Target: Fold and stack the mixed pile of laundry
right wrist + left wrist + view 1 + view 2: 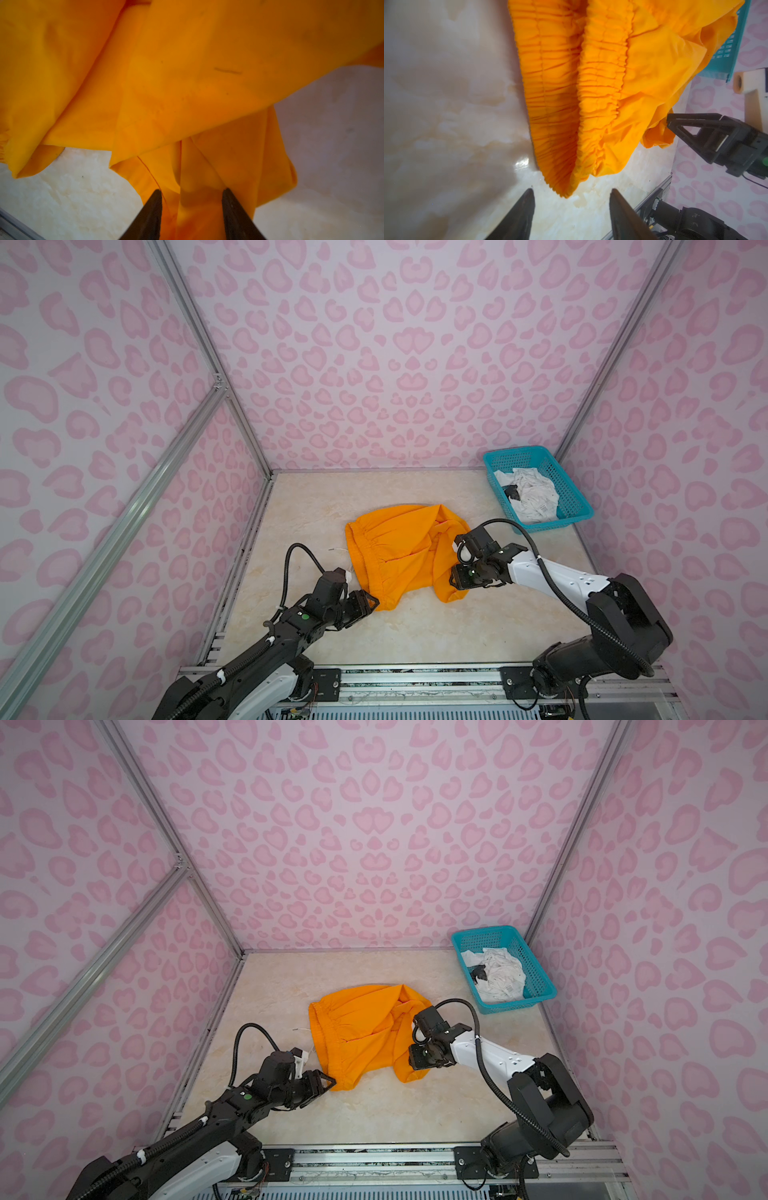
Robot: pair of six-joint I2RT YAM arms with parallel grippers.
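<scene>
Both arms stretched forward and angled inward, grippers low and pointing toward each other.
Left gripper [374,602] is tilted downward, jaws partly apart and empty; right gripper [453,578] is rolled on its side, jaws partly apart, grip unclear.

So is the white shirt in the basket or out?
In. The shirt lies crumpled inside the basket walls in both top views; only the shorts are on the table.
</scene>
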